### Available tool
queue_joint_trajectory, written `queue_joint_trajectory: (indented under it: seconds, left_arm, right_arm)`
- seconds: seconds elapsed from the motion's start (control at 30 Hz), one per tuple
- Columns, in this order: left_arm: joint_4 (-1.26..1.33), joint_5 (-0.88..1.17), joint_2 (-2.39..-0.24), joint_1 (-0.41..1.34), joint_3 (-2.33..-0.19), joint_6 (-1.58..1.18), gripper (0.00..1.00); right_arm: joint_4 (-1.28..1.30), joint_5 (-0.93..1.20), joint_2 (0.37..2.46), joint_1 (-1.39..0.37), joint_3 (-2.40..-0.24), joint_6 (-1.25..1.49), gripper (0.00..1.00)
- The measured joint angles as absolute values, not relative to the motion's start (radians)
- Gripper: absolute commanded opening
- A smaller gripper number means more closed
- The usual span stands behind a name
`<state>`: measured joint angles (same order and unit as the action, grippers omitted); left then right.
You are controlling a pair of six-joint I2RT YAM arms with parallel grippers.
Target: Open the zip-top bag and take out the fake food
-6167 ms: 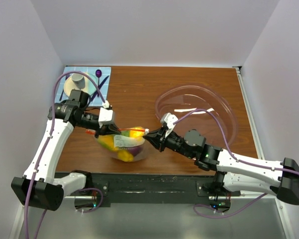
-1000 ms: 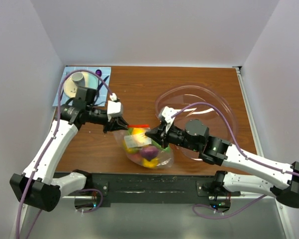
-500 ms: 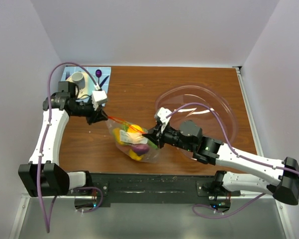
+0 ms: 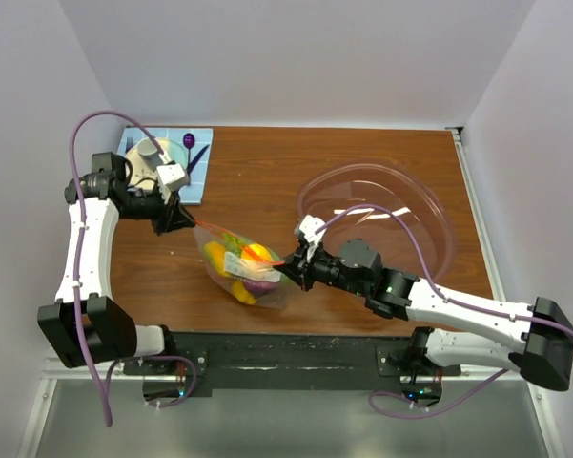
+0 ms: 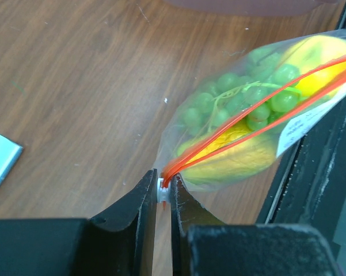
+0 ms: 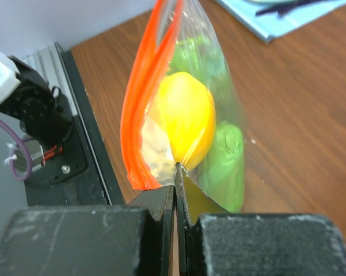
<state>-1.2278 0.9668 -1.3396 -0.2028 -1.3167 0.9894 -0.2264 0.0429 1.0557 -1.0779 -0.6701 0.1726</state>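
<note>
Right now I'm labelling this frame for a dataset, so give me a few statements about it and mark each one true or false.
1. The left gripper and the right gripper each have their jaws shut on the zip-top bag. True.
2. The fake food lies in the large clear bowl. False: it is inside the bag.
3. The bag holds green grapes and yellow pieces. True.
4. The bag sits inside the bowl. False: it is left of the bowl, over the wooden table, stretched between the two arms.
5. A grey cup stands at the table's far left corner. True.
</note>
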Motion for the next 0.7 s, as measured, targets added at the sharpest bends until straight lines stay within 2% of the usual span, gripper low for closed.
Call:
queue_joint_trajectory:
  seconds: [0.1, 0.17, 0.2, 0.23, 0.33, 0.43, 0.7]
  left_arm:
    - [-1.24, 0.965, -1.312, -0.205, -1.299, 0.991, 0.0]
    - [-1.249, 0.96, -1.29, -0.207, -1.297, 0.993, 0.0]
    - [-1.258, 0.96, -1.28, -0.208, -1.297, 1.006, 0.0]
    - [-1.267, 0.955, -1.269, -0.211, -1.297, 1.025, 0.0]
    - [-1.287, 0.952, -1.256, -0.224, -1.298, 1.068, 0.0]
    - [-1.296, 0.931, -1.252, -0.199, -1.298, 1.071, 0.05]
    - [-1.306, 0.906, -1.195, -0.017, -1.271, 1.029, 0.06]
  right_arm:
    - [-0.239, 0.038, 1.058, -1.078, -0.64, 0.18, 0.01]
    - [-0.247, 0.035, 1.058, -1.078, -0.63, 0.183, 0.12]
    - [-0.247, 0.035, 1.058, -1.078, -0.63, 0.187, 0.2]
    - [-0.237, 0.035, 1.057, -1.078, -0.63, 0.187, 0.34]
    - [-0.162, 0.017, 1.053, -1.085, -0.635, 0.192, 0.53]
    - [-0.046, -0.022, 1.054, -1.111, -0.673, 0.194, 0.57]
    - [0.104, -0.101, 1.08, -1.187, -0.967, 0.24, 0.53]
